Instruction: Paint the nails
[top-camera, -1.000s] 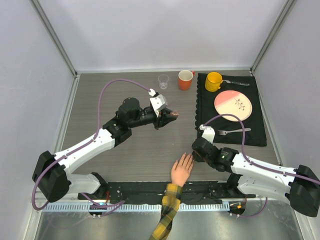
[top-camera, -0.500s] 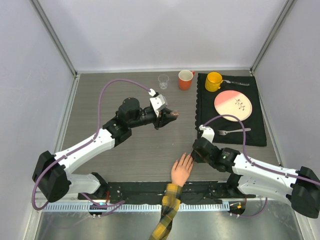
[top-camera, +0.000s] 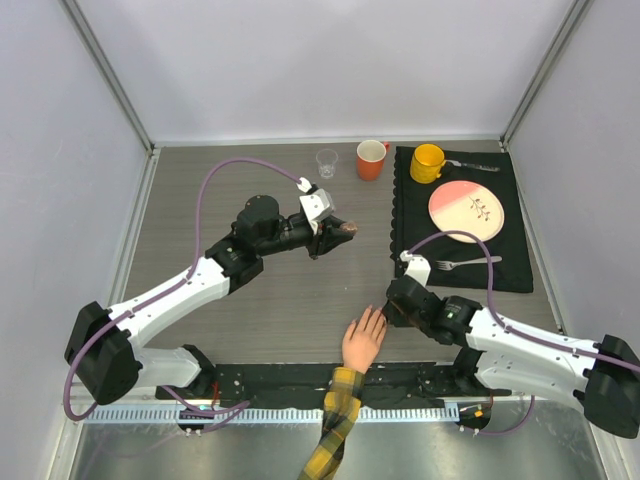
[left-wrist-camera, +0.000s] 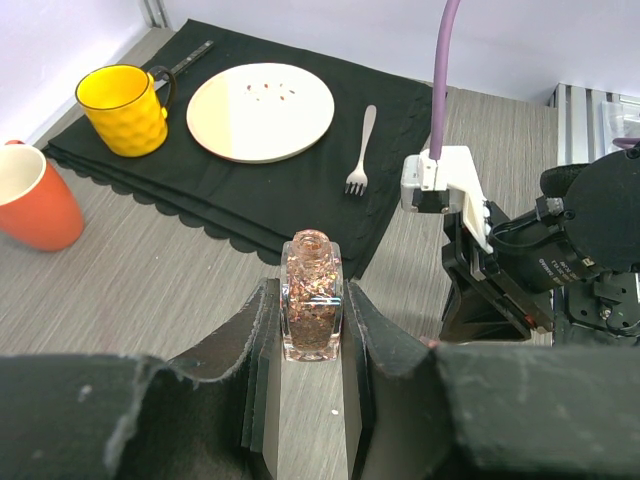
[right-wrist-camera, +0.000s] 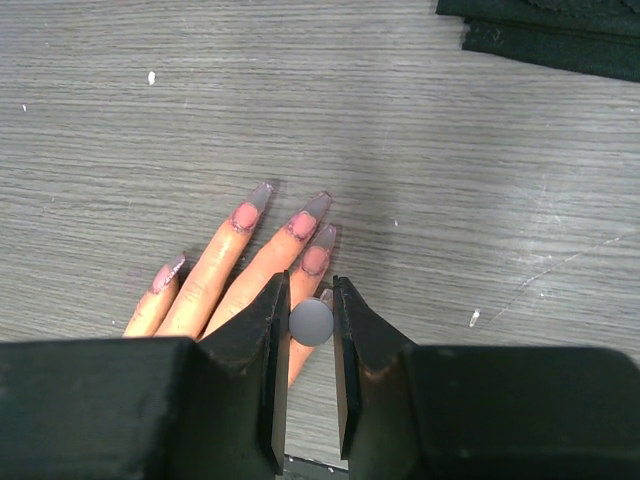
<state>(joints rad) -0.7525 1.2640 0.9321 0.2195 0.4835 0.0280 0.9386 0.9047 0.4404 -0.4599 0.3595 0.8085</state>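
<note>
The fake hand with its plaid sleeve lies palm down at the near edge, fingers pointing away. In the right wrist view its long nails show pink paint near the base and greyish tips. My right gripper is shut on a round grey brush cap, right over the fingertip nearest it; the gripper hides it in the top view. The brush itself is hidden under the cap. My left gripper is shut on an open glittery polish bottle and holds it upright above mid-table.
A black placemat at the right carries a yellow mug, a pink plate and a fork. An orange mug and a small clear cup stand at the back.
Hardly anything. My right arm has shifted very slightly at the hand's fingertips. The left arm and the bottle have not moved.
</note>
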